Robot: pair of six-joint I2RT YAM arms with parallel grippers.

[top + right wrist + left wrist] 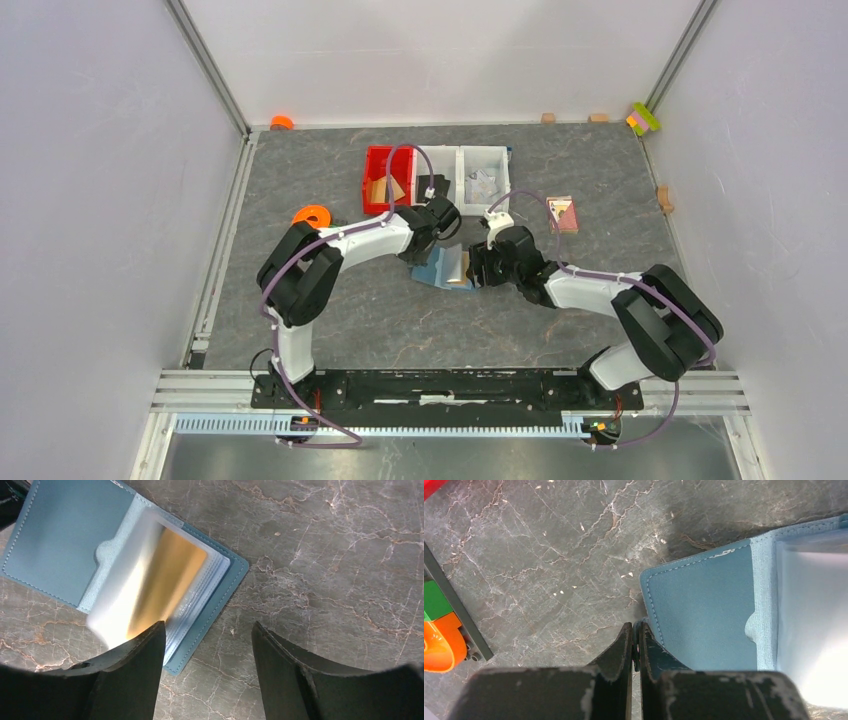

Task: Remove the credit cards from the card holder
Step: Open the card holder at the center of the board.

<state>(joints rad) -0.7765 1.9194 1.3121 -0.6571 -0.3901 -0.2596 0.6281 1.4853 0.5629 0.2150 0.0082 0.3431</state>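
Your left tool (636, 630) clenches the holder (699, 605) cover. Your right tool (207, 627) hangs released, empty; card (170, 580) lies just to its left.

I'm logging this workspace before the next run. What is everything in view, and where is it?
card holder: one, steel-blue, lying open at the table centre
credit card: one visible, gold, in a clear sleeve of the card holder
red bin: one, behind the card holder
white bins: two, right of the red bin
orange rings: two, one left of the red bin, one at the back-left corner
small box: one, pinkish-brown, right of the bins
wooden blocks: three, tan, along the back and right edges
toy bricks: one stack, yellow, pink and green, back-right corner
table: grey marble
left gripper: black, shut on the card holder's cover corner
right gripper: black, open over the sleeves
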